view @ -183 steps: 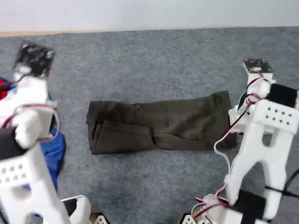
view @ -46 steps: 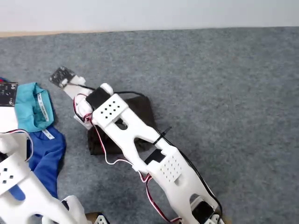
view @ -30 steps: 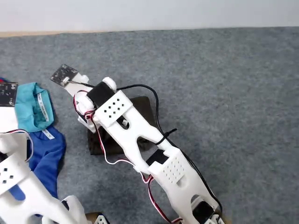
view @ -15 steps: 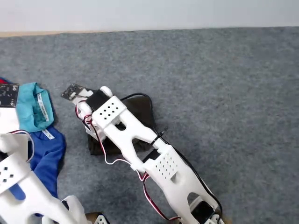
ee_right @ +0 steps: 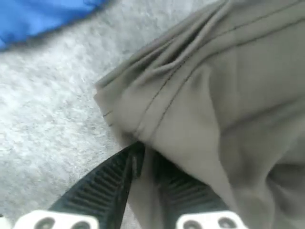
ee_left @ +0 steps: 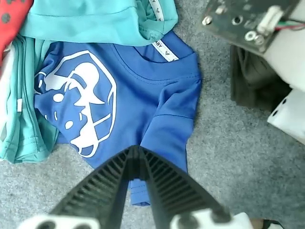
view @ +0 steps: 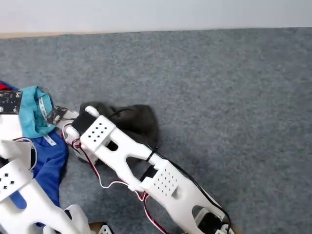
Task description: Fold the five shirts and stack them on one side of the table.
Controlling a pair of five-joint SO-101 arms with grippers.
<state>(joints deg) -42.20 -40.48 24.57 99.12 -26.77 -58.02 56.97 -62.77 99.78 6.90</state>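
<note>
1. Olive shirt: the right gripper has its fingers drawn narrow, with a folded edge of the cloth pinched between the tips. The grip is at a corner of the bundle, not its middle.
2. The bundle is compact but rumpled, with layers doubled over one another. It lies on the grey mat, left of centre, partly under the right arm, which stretches diagonally across the table to it.
3. Left gripper: fingers together, nothing between them. It hangs over the sleeve of the blue shirt; I cannot tell whether it touches.
4. The blue shirt lies opened out, print up, one sleeve spread, near the olive bundle with a strip of mat between them. The teal shirt is crumpled against the blue collar. A corner of the red shirt shows beyond the teal.
5. Count: four colours are identifiable. A fifth shirt cannot be confirmed, as it may be buried in the heap.
6. Progress (judgement): early. Only the olive shirt shows any folding, and it looks rough. It sits close to the side heap but not on it.
7. Remaining (judgement): square up and place the olive shirt. Then fold the blue, teal, red and any fifth shirt, and stack them all on that side.
</note>
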